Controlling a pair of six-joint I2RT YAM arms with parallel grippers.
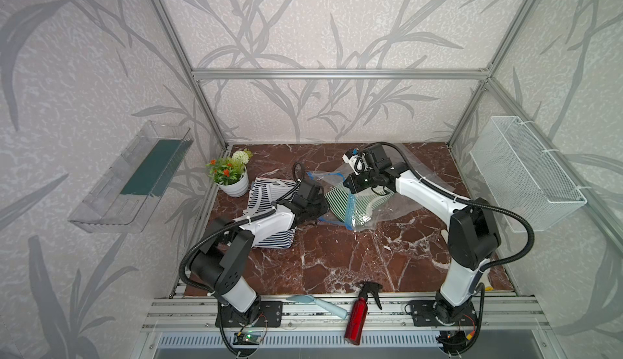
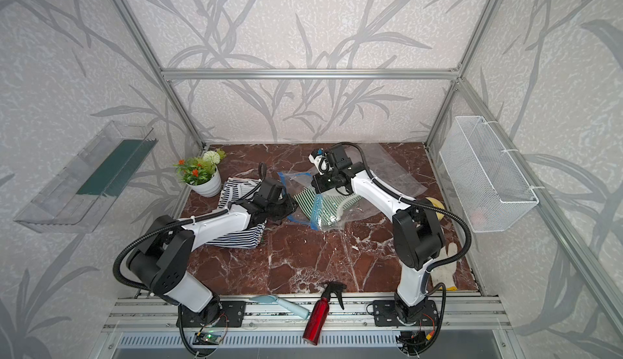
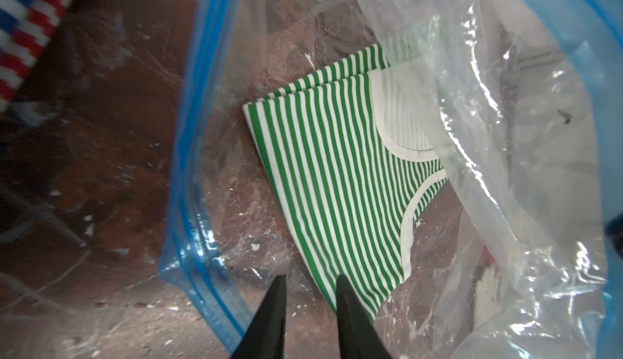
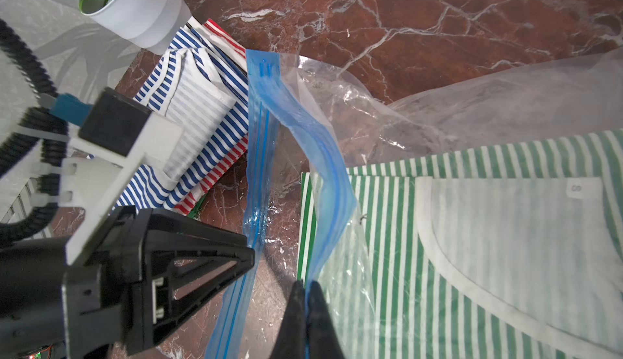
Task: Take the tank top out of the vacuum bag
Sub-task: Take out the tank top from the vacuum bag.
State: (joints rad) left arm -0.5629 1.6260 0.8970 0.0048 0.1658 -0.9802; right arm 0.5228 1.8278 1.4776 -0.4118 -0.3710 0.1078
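At mouth of vacuum bag (image 3: 488,87), left gripper (image 3: 310,281) narrowly parted beside tank top (image 3: 337,178), right gripper (image 4: 305,286) pinching rim.

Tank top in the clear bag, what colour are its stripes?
Green and white, with white edging; the folded tank top shows clearest in the left wrist view.

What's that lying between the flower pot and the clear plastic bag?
A pile of striped clothes, blue-and-white and red-and-white, lies between the pot and the bag; the right wrist view shows it best.
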